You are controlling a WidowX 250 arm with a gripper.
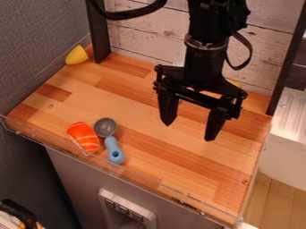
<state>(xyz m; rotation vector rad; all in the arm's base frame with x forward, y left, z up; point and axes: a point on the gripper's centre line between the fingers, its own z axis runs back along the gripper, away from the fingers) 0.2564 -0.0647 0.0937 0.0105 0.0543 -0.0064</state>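
Note:
The black gripper hangs over the right-middle of the wooden counter, its two fingers spread apart with nothing between them. To its lower left lies a scoop with a grey round bowl and a light blue handle, the handle pointing to the front edge. Just left of the scoop, close beside it, is an orange piece with white stripes, like toy sushi or salmon. A yellow wedge-shaped piece rests at the counter's back left corner. Behind the gripper, a small yellow thing is mostly hidden by the arm.
A low clear rim runs along the front edge of the wooden counter. Dark posts stand at the back left and right, with a whitewashed plank wall between them. A grey wall borders the left side.

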